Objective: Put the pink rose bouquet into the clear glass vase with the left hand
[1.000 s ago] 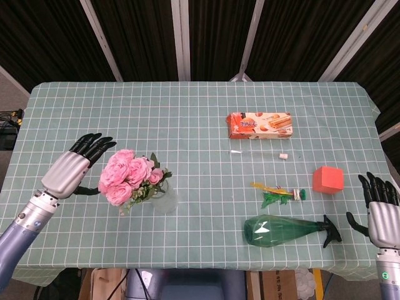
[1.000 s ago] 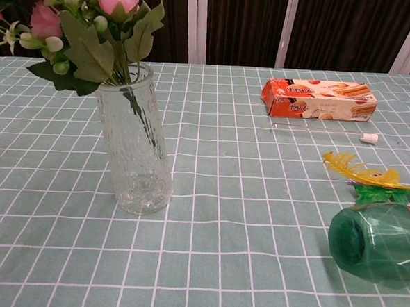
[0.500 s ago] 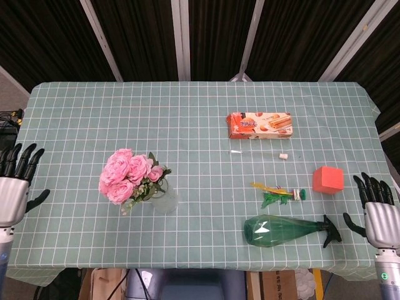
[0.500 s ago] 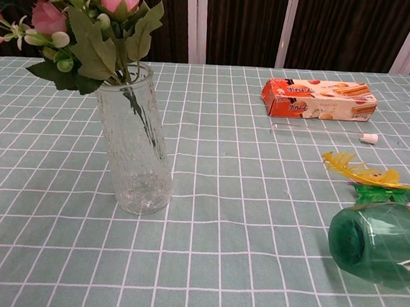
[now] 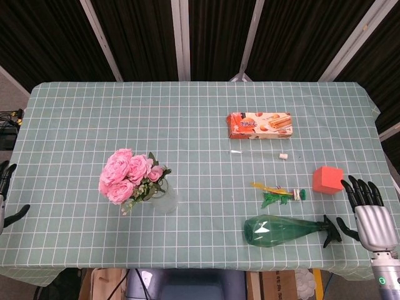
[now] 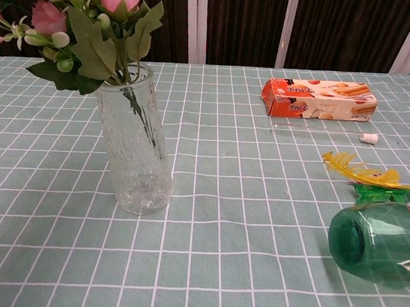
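Head view shows the pink rose bouquet (image 5: 128, 176) standing in the clear ribbed glass vase (image 5: 164, 199) on the left part of the green checked tablecloth (image 5: 187, 131), its stems down inside the glass and its blooms leaning out to the left of the rim. The left hand (image 5: 5, 199) sits at the far left edge of the picture, well apart from the vase; only part of it shows, holding nothing, with its thumb sticking out to the side, and how the rest of its fingers lie cannot be told. The right hand (image 5: 369, 211) is at the near right corner, fingers spread and empty, just beside the black nozzle of the green plastic spray bottle (image 5: 284, 230) that lies on its side near the front edge. Just behind the bottle lies a yellow and green feathered toy (image 5: 276, 192), and to its right an orange cube (image 5: 327, 180), close to the right hand's fingertips. Further back a thin clear straw (image 5: 255, 152) with a small white cap (image 5: 283, 155) lies flat, and beyond it a long orange biscuit box (image 5: 260, 125). Between the vase and the left hand lies only bare cloth.
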Motion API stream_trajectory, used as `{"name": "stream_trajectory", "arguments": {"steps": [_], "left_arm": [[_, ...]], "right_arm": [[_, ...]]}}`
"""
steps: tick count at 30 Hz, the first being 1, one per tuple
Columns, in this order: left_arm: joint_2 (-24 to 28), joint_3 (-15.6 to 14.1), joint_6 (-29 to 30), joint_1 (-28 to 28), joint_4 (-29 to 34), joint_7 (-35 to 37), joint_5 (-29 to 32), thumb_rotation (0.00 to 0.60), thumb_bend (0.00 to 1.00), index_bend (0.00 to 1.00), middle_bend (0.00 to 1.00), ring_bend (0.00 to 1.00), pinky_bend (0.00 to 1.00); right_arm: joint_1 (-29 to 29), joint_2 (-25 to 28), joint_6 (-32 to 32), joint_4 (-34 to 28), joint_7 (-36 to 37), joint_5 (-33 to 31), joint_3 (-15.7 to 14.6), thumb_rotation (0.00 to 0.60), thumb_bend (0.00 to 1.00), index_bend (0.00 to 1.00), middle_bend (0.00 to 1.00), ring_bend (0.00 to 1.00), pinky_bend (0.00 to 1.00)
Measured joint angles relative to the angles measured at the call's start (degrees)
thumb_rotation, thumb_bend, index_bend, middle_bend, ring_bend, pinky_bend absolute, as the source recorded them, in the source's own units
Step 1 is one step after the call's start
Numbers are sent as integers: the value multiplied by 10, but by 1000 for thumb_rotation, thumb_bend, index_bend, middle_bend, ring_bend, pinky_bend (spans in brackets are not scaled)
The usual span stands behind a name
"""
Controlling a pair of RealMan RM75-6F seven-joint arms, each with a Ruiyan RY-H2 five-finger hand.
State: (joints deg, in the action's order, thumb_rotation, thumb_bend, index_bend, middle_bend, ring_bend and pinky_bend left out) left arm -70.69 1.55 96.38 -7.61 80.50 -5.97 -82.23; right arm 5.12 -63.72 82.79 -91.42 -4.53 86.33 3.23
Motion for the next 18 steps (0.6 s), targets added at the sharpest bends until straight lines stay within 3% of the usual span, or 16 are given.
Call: {"name": "stream_trajectory", "arguments": {"steps": [18], "left_arm": [[47,14,-71,10,35,40,31,600,101,129,69,0,37]], "right_arm": [[-3,-10,13,-3,-18,-20,12,600,313,92,26,10,0]]}}
